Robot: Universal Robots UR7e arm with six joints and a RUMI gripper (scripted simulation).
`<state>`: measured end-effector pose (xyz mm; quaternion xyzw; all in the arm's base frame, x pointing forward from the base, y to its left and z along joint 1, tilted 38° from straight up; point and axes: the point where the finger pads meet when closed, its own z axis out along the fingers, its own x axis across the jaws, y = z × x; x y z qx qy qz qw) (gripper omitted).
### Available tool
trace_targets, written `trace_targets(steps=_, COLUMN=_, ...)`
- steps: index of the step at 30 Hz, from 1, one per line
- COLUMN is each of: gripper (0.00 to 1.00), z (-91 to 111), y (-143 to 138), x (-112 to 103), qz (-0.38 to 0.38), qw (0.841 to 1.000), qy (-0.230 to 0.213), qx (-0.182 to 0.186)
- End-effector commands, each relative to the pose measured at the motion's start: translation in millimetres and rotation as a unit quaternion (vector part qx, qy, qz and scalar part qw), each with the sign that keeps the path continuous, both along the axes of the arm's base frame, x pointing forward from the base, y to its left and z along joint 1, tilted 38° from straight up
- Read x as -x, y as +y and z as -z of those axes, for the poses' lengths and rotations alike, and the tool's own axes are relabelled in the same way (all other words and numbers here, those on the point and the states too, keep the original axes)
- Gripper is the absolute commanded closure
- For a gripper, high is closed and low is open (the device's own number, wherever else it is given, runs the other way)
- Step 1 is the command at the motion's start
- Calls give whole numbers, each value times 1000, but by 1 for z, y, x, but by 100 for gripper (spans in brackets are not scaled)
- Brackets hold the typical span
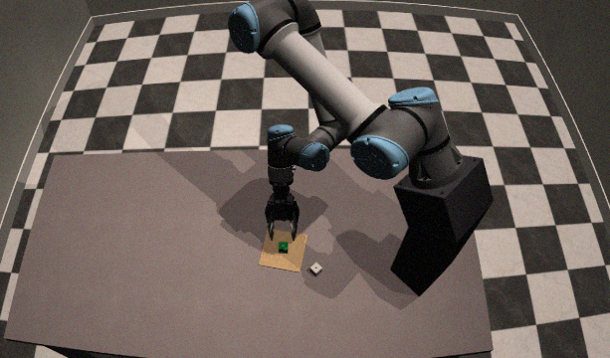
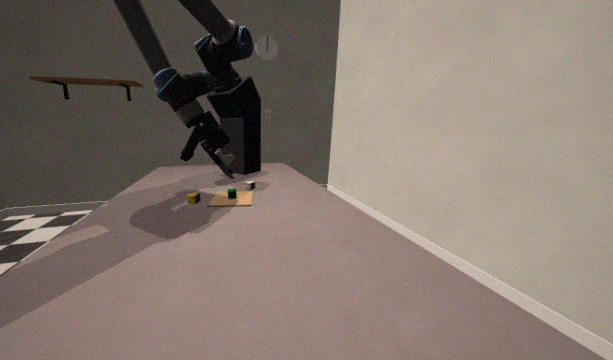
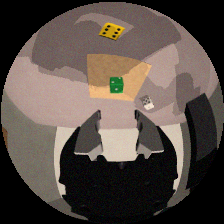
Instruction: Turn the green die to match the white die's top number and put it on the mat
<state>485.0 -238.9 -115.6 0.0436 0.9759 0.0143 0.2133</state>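
The green die (image 1: 283,246) sits flat on the tan mat (image 1: 284,254), well inside its edges; it also shows in the exterior view (image 2: 232,193) and the wrist view (image 3: 116,85). Its top pips are too small to read. The white die (image 1: 315,268) lies on the table just off the mat's right corner, and shows in the wrist view (image 3: 146,102). My gripper (image 1: 282,234) hangs tilted above the mat's back edge, clear of the green die. Its fingers stand apart with nothing between them.
A yellow die (image 2: 193,198) lies on the table beside the mat, on the side away from the white die; it also shows in the wrist view (image 3: 111,31). The robot's dark base (image 1: 441,219) stands to the right. A wall (image 2: 476,140) borders the table.
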Motion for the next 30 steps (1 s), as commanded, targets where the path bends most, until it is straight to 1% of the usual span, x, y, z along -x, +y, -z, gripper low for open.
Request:
trace_targets(steps=1, gripper=60, z=-2, y=0, x=0, qz=11, qw=1000, qy=-1, qx=20)
trace_targets(steps=13, gripper=60, z=-1, y=1, x=0, qz=15, qw=999, qy=1, qx=30)
trace_targets(steps=17, gripper=60, z=1, y=1, x=0, qz=24, qw=998, qy=7, qx=53)
trace_targets(steps=26, gripper=60, z=0, y=2, x=-1, qz=58, qw=990, qy=12, qx=125)
trace_targets(steps=28, gripper=60, z=-1, y=3, x=-1, qz=63, qw=989, qy=11, qx=135)
trace_targets(steps=30, gripper=60, z=-1, y=3, x=-1, qz=63, qw=989, qy=11, qx=135)
